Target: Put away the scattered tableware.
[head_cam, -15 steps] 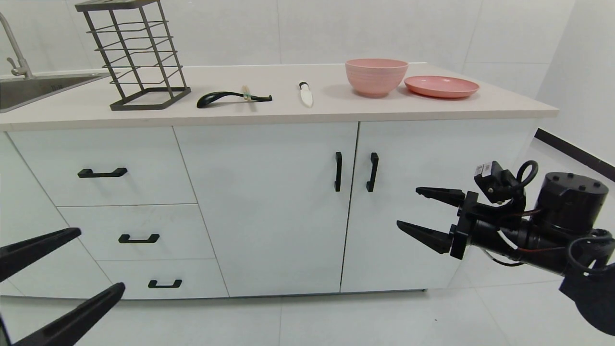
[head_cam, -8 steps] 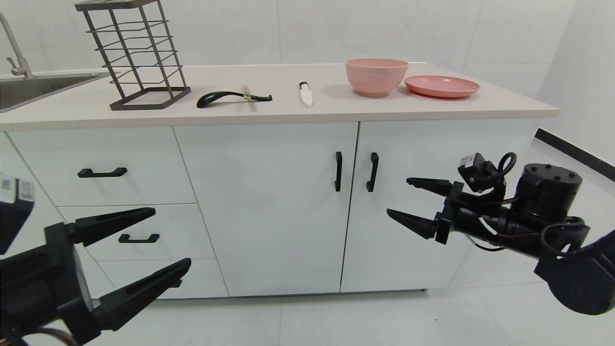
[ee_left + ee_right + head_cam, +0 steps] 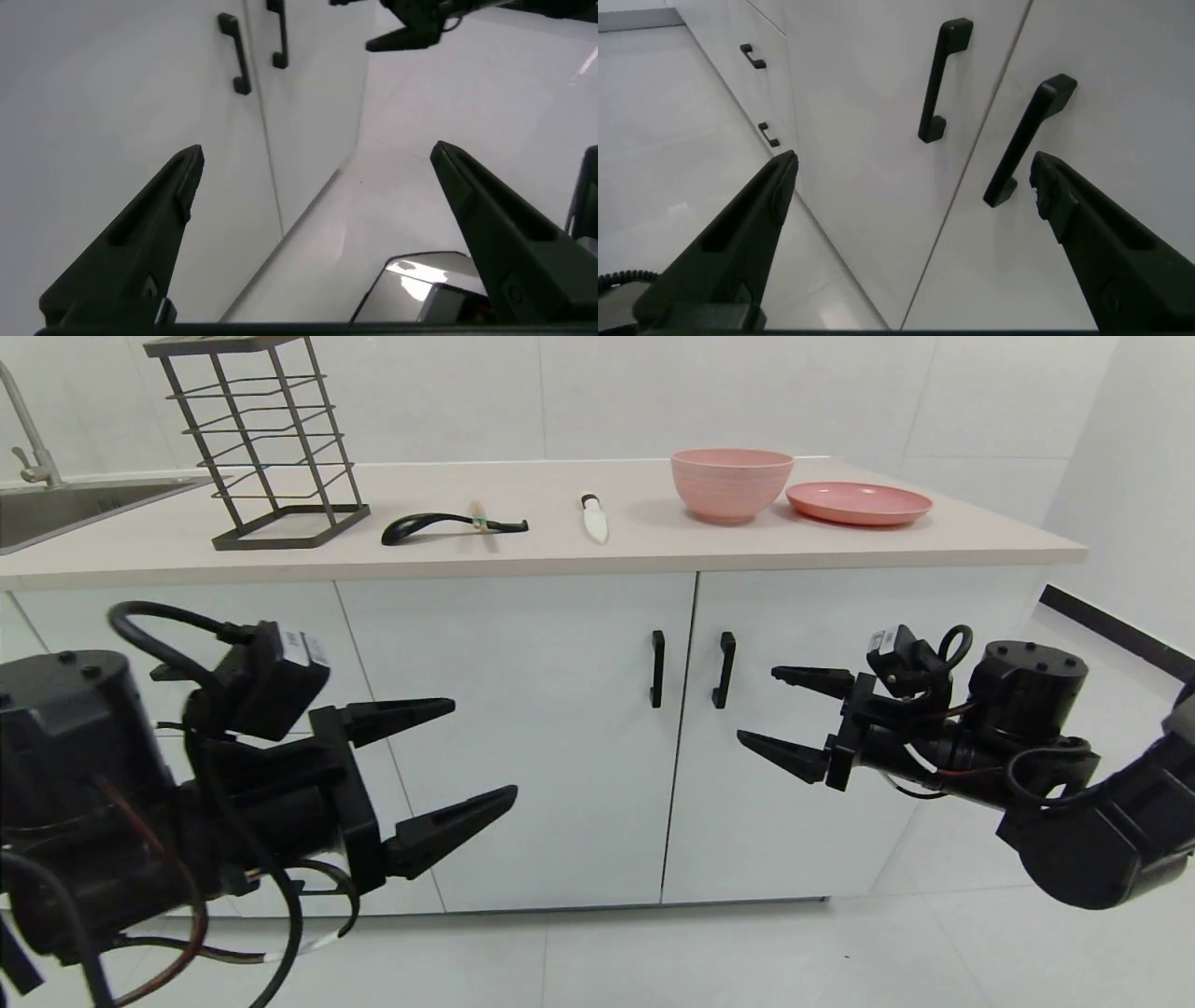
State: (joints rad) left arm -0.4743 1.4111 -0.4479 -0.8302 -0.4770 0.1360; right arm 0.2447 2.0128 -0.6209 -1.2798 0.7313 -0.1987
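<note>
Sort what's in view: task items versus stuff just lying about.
Job:
pink bowl, pink plate, black spoon, white utensil, all on the counter; wire rack, likely storage.

Just there:
sink, faucet, drawers.

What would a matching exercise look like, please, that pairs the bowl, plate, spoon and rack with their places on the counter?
Things:
1. bowl
2. plate
3. spoon
4. rack

Places:
A. nearest the sink
B. farthest from the sink
C. between the knife and the plate
D. between the rack and the knife

Pairs: 1-C, 2-B, 3-D, 4-A
</note>
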